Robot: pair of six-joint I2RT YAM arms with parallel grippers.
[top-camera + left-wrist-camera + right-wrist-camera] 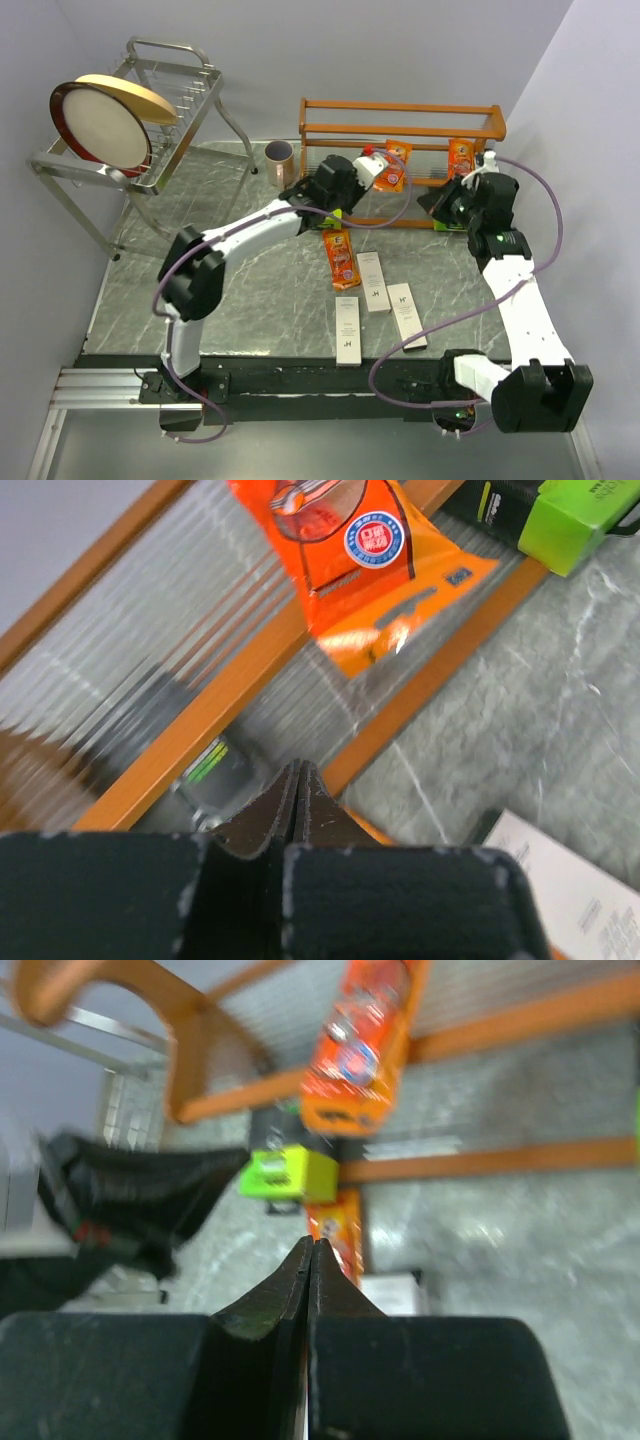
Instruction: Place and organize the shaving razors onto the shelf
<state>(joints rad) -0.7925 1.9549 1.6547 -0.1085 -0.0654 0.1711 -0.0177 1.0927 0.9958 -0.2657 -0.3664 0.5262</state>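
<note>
The orange-brown shelf (400, 106) stands at the back of the table. Two flat orange razor packets (393, 164) (461, 157) lie on its slats. A third orange packet (340, 258) lies on the table in front, with three slim white boxes (372, 281) (405, 312) (347, 330) nearer me. A lime-green-and-black pack (331, 213) sits by the shelf's front rail. My left gripper (300, 768) is shut and empty, pointing at the shelf slats (150, 680) below an orange packet (360, 560). My right gripper (311, 1245) is also shut and empty, hovering before the shelf's right part, facing the lime-green pack (290, 1173).
A mauve mug (279, 157) stands left of the shelf. A silver wire rack (150, 120) with a round plate (100, 122) fills the back left. Both arms (335, 180) (480, 205) crowd the shelf front. Cables loop over the table's right side.
</note>
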